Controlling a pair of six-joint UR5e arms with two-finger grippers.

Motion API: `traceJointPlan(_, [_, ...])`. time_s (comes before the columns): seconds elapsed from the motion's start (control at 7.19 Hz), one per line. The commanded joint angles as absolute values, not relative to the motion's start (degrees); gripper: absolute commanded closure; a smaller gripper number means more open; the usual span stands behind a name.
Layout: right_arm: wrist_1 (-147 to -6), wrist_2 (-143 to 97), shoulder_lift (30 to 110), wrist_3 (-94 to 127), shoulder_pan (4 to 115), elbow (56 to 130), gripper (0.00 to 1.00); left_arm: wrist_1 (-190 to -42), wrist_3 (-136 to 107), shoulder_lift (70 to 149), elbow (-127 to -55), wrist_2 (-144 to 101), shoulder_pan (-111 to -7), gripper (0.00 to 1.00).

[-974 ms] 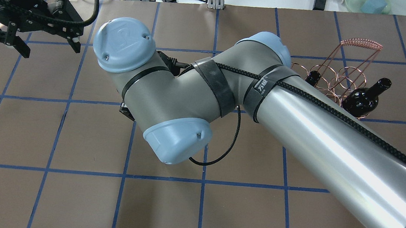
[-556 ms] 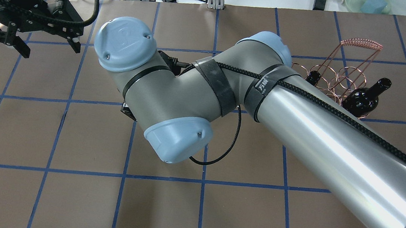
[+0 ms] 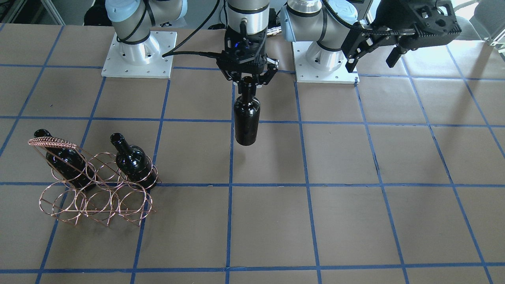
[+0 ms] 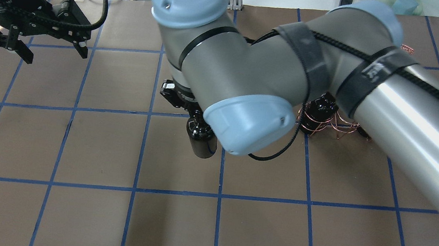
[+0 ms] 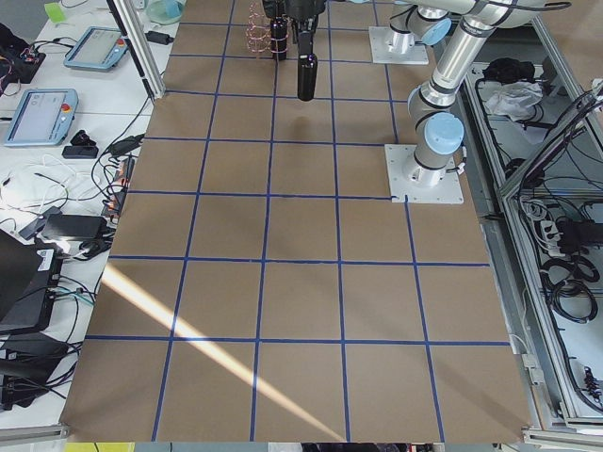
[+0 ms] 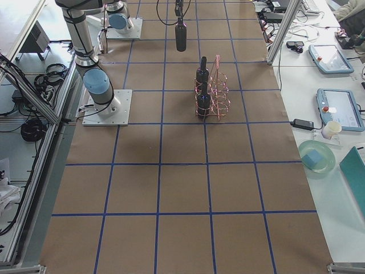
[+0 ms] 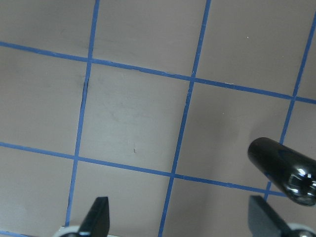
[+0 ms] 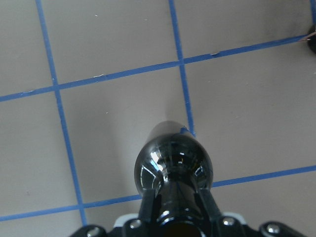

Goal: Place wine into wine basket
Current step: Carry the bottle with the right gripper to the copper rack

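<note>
So right gripper (image 3: 247,81) clamps the wine (image 3: 247,122) at the neck, left gripper (image 3: 370,65) open; keep it plumb into the wine basket (image 3: 53,141).

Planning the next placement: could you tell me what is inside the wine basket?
Two bottles stand in the wine basket's robot-side end rings; the rest look empty. Overhead, the right arm covers most.

Right arm (image 4: 250,61) swung up, wine (image 4: 200,140) now showing beneath, seemingly lifted; wine basket (image 4: 339,127) mostly hidden
</note>
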State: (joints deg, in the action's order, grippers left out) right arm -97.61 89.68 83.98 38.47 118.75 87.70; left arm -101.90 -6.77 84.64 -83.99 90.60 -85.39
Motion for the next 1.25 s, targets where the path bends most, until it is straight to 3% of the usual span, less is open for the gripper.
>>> traceJointPlan(0.0, [-83.66, 90.17, 91.29, 25.99, 109.82, 87.54, 0.91, -102.13, -11.13, 84.81, -85.68, 90.18, -86.74, 0.0])
traceJointPlan(0.42, [-75.24, 94.04, 96.49, 3.24, 96.37, 87.45, 0.94, -100.47, -18.27, 85.51, -89.9, 90.35, -94.99, 0.0])
traceJointPlan(0.83, [-77.59, 94.14, 97.56, -12.37, 82.66, 87.01, 0.94, -87.4, 1.51, 87.35, -89.22, 91.4, -93.35, 0.0])
traceJointPlan(1.11, [-80.84, 89.31, 96.95, -13.26, 77.71, 87.01, 0.94, -87.45, 2.72, 87.63, -89.21, 90.62, -91.76, 0.0])
